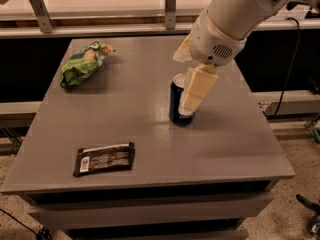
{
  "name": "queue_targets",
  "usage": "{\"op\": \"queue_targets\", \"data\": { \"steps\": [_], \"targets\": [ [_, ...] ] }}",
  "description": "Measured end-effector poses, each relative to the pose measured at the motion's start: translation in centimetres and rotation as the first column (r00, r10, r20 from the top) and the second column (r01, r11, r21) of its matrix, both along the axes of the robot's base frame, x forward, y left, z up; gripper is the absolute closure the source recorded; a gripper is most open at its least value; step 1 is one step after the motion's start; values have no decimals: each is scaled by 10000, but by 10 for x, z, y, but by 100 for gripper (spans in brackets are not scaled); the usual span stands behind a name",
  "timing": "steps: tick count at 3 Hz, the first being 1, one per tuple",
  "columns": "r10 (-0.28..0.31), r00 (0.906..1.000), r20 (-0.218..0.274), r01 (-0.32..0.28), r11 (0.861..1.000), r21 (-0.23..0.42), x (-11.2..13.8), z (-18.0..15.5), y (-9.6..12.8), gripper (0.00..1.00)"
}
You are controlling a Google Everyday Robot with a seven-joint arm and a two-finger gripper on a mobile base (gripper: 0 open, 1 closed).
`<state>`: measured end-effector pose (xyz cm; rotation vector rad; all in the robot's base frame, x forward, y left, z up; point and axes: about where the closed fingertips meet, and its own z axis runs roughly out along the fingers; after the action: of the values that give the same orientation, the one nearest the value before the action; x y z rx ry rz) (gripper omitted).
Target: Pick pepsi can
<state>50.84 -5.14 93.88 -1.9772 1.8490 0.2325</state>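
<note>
The pepsi can (175, 104), dark blue with a silver top, stands upright near the middle of the grey table (150, 134). My gripper (184, 86) hangs from the white arm that reaches in from the upper right. It is open and down at the can. One cream finger (197, 88) lies across the can's right front and hides the logo. The other finger is in plain view beyond the can's top. I cannot see the fingers pressing on the can.
A green snack bag (82, 62) lies at the table's far left. A flat dark wrapper with a barcode (104, 158) lies near the front left edge. A counter with metal posts runs behind the table. A black cable hangs at the right.
</note>
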Motion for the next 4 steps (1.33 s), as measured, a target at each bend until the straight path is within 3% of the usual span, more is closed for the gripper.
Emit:
{"op": "queue_targets", "data": {
  "steps": [2,3,4],
  "targets": [
    [287,9966,775,-236,9976,-651,21,-34,-16,65],
    [293,9965,785,-242,9975,-656,21,-33,-16,88],
    [786,9915,1036,-741,9962,-458,7,3,-13,100]
  ]
}}
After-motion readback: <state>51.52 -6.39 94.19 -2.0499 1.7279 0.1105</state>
